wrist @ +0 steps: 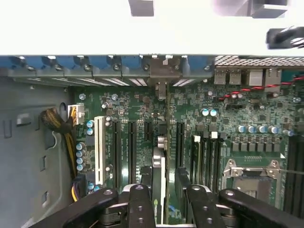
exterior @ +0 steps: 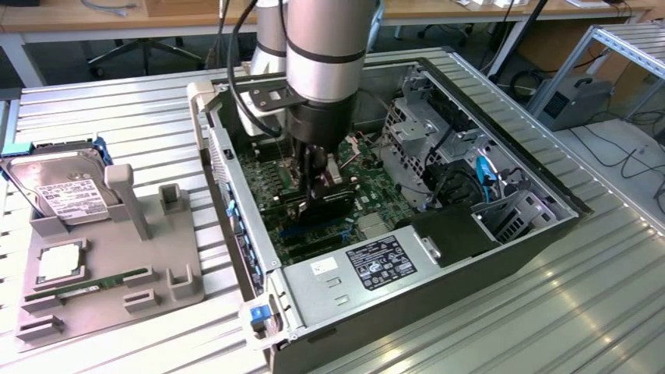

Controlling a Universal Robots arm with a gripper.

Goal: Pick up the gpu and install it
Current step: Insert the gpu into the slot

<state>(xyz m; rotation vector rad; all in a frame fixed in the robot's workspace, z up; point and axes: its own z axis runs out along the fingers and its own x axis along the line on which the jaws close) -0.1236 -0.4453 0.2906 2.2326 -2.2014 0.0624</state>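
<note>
Bench (exterior: 124, 117): ribbed metal surface, carrying an opened computer case and a grey parts tray; wooden desks and chair legs stood behind it.

Computer case (exterior: 540, 234): lay on its side with the side panel off, occupying the middle of the bench toward the exterior view's right edge. Power supply (exterior: 364, 269) sat at the near end, drive cage (exterior: 416, 132) at the far end.

Arm (exterior: 324, 54): silver and black, reached straight down into the case from above.

Motherboard (wrist: 228, 123): green, filled the floor of the case, with black expansion slots, one white slot (wrist: 99, 149) and an empty CPU socket (wrist: 251, 171).

Parts tray (exterior: 104, 288): grey, rested near the bench edge at the exterior view's left. It held a hard drive (exterior: 62, 195) at its far end, a CPU (exterior: 61, 261) in the middle and a RAM stick (exterior: 89, 287) near its front edge.

Gpu (wrist: 159, 166): stood on edge in a slot at the centre of the motherboard, its bracket end meeting the rear slot openings of the case.

Gripper (wrist: 164, 194): positioned directly over the gpu. Fingers (wrist: 140, 202) stood spread to either side of the card's top edge; the wrist view showed a gap on each side, so the card was not clamped.
</note>
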